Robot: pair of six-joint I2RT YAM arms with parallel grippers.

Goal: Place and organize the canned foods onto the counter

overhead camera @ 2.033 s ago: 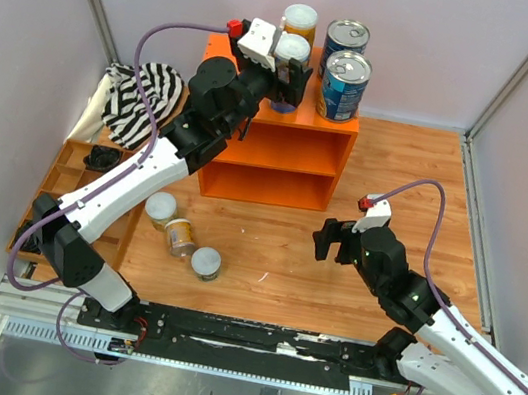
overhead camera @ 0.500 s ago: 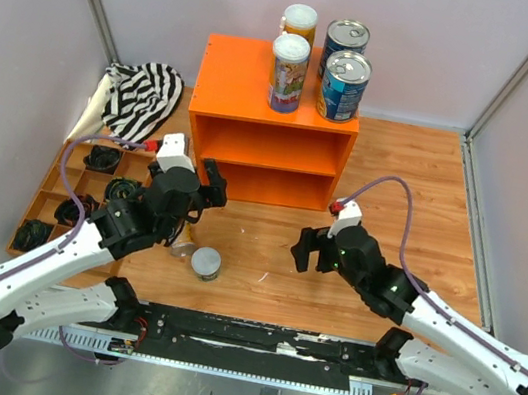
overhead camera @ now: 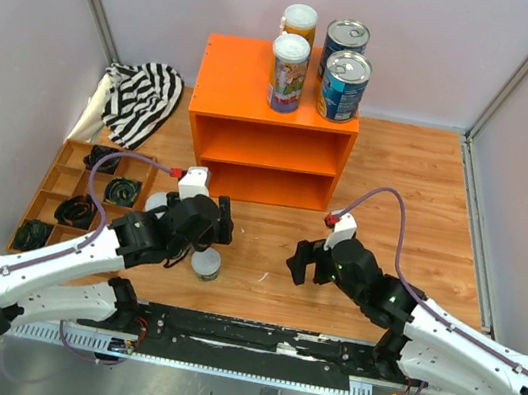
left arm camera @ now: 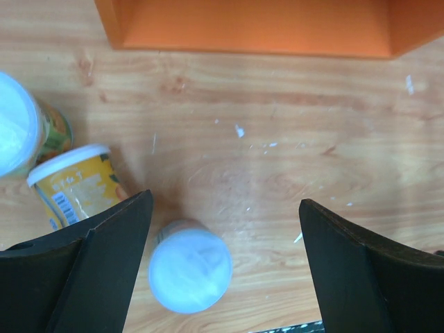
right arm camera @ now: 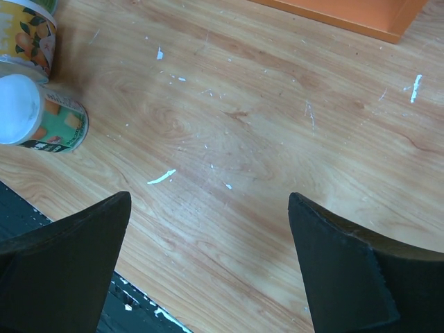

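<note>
Nearest the arm bases, in front of the bright orange box-shaped counter, the left gripper hangs with its jaws spread wide, holding nothing. Beneath it stands an upright small can with a white lid, closer to the left finger than the right. Further right, also in front of the counter, the right gripper hovers over bare wooden tabletop, jaws apart and empty. Beside the upright can, a yellow-labelled small can appears tipped on its side, close against a third white-lidded can at the frame edge. These three look light and rigid, with glossy labels that may slip and thin lids that may flex. The cylindrical wall below the lid seems the best hold, taken from above on upright cans. The tipped one may roll, so a grip across its middle looks safest. Left of the counter's front, the low brown compartmented tray holds dark round objects, too small to identify. The counter's inner shelf shows nothing from above. The right half of its top carries a tall slim colourful can, a second slim can with an orange-yellow label behind it, and two wide blue-labelled cans with silver tops. The blue ones are probably the heaviest. Left of the counter's back lies a black-and-white striped cloth.
</note>
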